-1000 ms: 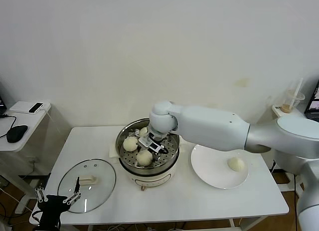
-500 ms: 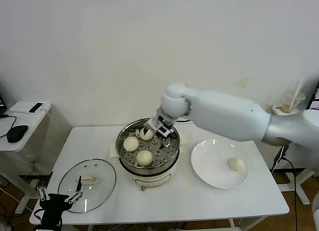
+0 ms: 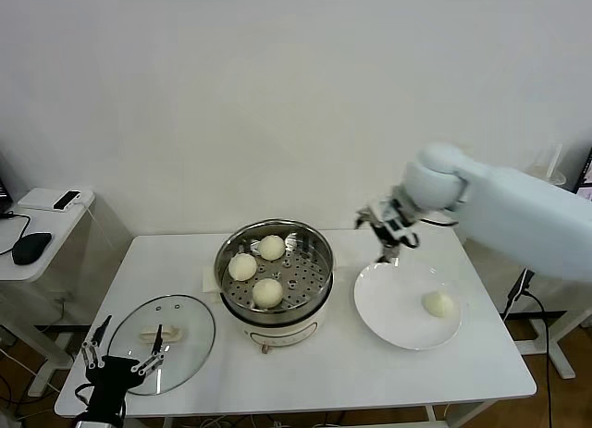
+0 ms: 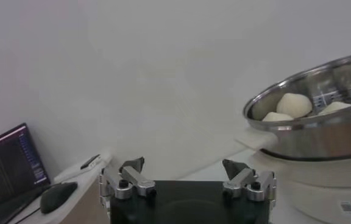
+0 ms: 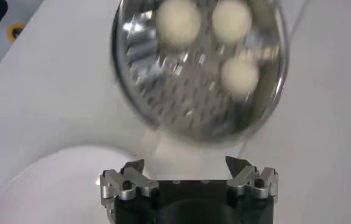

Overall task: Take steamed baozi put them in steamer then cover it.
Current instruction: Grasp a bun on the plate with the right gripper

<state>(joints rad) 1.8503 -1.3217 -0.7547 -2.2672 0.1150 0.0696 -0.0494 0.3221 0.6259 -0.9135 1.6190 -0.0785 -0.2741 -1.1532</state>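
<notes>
nearest the robot, the left gripper (image 3: 123, 359) hangs at the table's front-left edge with its fingers spread and nothing between them, just in front of the round clear glass cover with a metal rim and cream-white bar handle (image 3: 162, 341). the cover lies flat on the white rectangular table (image 3: 305, 377), close beside the pot; its handle's long axis runs roughly left to right.

further back, in the middle, stands the round shiny stainless-steel steamer on its white electric base (image 3: 275, 274). three smooth cream-white steamed baozi (image 3: 268, 292) sit on its perforated tray, grouped toward the left and near side, leaving free room on the right.

to the right, one last steamed bun (image 3: 438, 304) rests on the flat round white plate (image 3: 388, 317), toward its right half.

farthest, the right gripper (image 3: 388, 230) hovers over the plate's far-left rim, fingers released and empty. the remaining bun lies nearer to the robot and to the right of those fingers, and lower. being round, it has no long axis to line up with. the right arm is far nearer to it.

count: four buns, one steamer, one cover, one plate.
</notes>
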